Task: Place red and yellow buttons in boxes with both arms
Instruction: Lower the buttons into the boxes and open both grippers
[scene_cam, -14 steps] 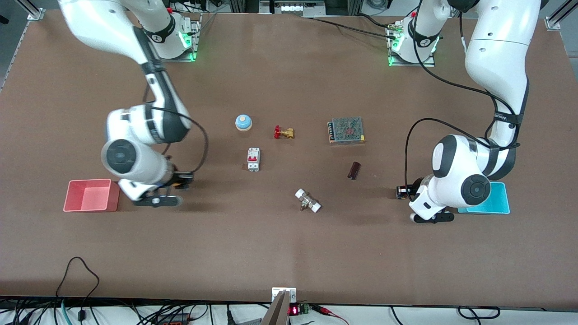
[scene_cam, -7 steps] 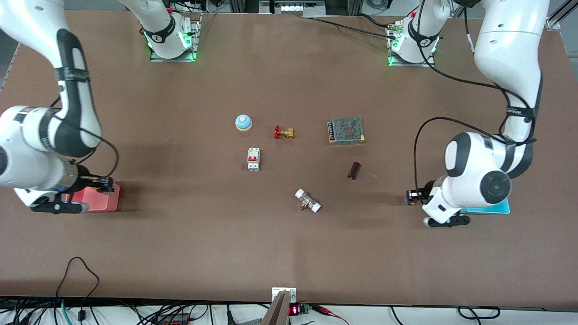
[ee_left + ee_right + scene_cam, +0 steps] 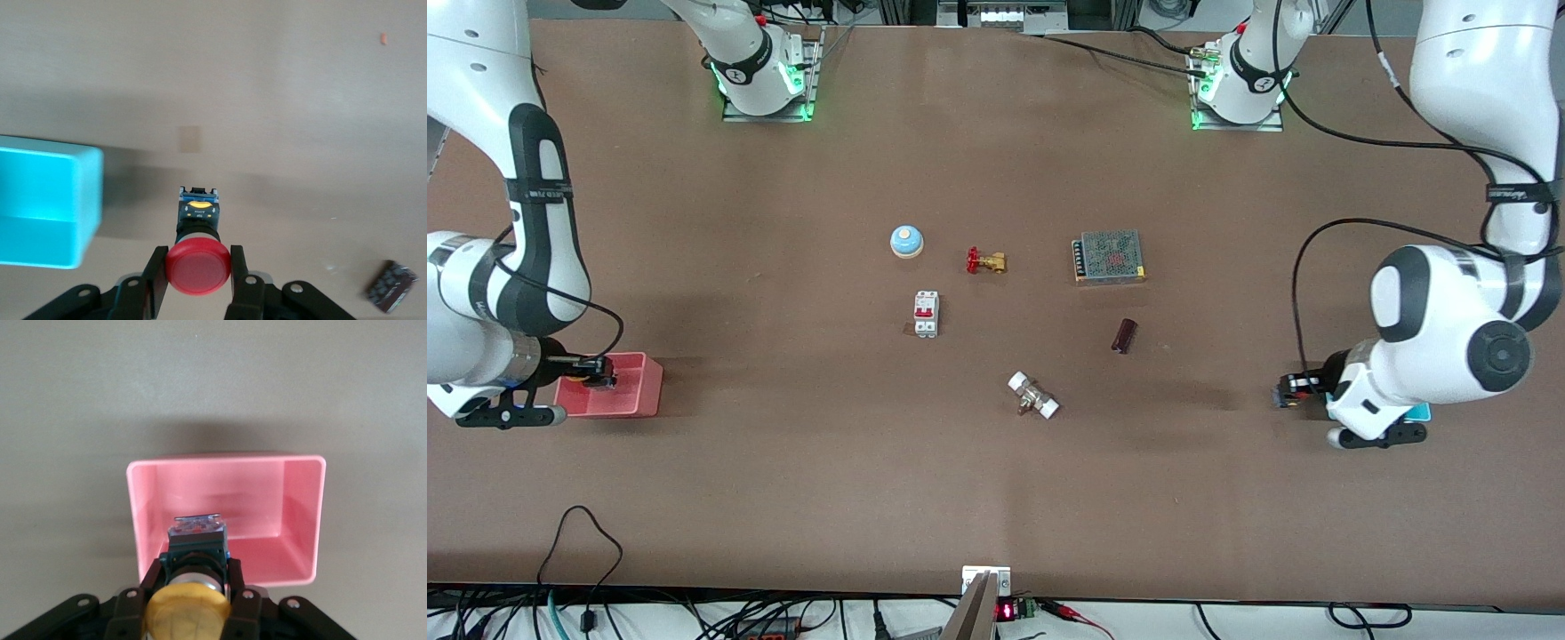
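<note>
Two white robot arms reach over a brown table (image 3: 783, 498). The right gripper (image 3: 188, 600) hangs over the pink box (image 3: 636, 396), which sits at the right arm's end of the table, at about nine o'clock from the table's middle in the front view. Its fingers (image 3: 239, 590) pinch the yellow button (image 3: 188, 611) by the neck under its round cap, with the black base (image 3: 197, 537) pointing down into the open box. The left gripper (image 3: 198, 280) hangs over bare table just beside the cyan box (image 3: 47, 203), which sits at the left arm's end, at about three o'clock from the middle. Its fingers (image 3: 157, 277) clamp the red button (image 3: 198, 269) at the sides of its cap, the base (image 3: 197, 210) pointing down. In the front view that cyan box is almost wholly hidden under the left arm. Around the table's middle lie a blue-and-white dome bell (image 3: 906, 241), a brass valve (image 3: 985, 261) with a red handle, a mesh-topped metal unit (image 3: 1109, 257), a white circuit breaker (image 3: 926, 315), a small dark cylinder (image 3: 1123, 336) and a white-ended fitting (image 3: 1033, 396).
</note>
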Robot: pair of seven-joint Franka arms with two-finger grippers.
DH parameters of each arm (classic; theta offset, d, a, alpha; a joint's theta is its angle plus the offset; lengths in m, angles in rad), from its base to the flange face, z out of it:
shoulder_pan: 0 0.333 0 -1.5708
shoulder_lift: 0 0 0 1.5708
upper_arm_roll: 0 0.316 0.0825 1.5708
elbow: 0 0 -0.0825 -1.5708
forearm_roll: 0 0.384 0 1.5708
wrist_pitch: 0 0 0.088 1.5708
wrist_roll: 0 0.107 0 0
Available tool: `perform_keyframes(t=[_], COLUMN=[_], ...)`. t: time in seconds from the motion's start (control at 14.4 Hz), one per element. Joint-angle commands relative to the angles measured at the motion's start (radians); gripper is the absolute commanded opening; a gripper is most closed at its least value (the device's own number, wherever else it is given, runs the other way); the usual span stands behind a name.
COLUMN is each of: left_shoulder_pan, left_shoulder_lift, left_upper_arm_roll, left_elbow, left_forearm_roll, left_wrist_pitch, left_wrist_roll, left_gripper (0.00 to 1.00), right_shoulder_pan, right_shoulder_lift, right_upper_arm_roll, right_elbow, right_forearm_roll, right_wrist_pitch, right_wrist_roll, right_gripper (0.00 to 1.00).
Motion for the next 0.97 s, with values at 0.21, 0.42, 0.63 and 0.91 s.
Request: perform_keyframes(t=[0.21,0.42,0.63,0.91], left_shoulder_pan=[0.103,0.144,0.172,0.172], left_shoulder_lift=[-0.013,-0.01,0.024,0.067], left_upper_arm_roll=[0.002,0.002,0.002,0.002], left_elbow=[0.017,0.015,0.015,0.014], left_forearm_roll=[0.022,0.022,0.06,0.103], left_wrist_pitch=[-0.032,-0.03,-0.024,-0.024], left_wrist_roll=[0.202,0.289,0.334,0.331], left_gripper=[0.24,0.24,0.23,0.24], right_shoulder_pan=[-0.017,-0.034,-0.04,-0.042], right_shoulder_lift=[0.059,0.082,0.105,0.122], right_upper_arm_roll=[0.013,0.013,0.013,0.013], right_elbow=[0.06,0.06,0.06,0.06], right_forearm_roll=[-0.02,-0.017,-0.02,-0.018], right_wrist_pitch=[0.012,0.016,0.017,0.02], right_wrist_roll=[-0.012,-0.015,-0.015,-0.012], right_gripper=[0.27,0.27,0.27,0.28])
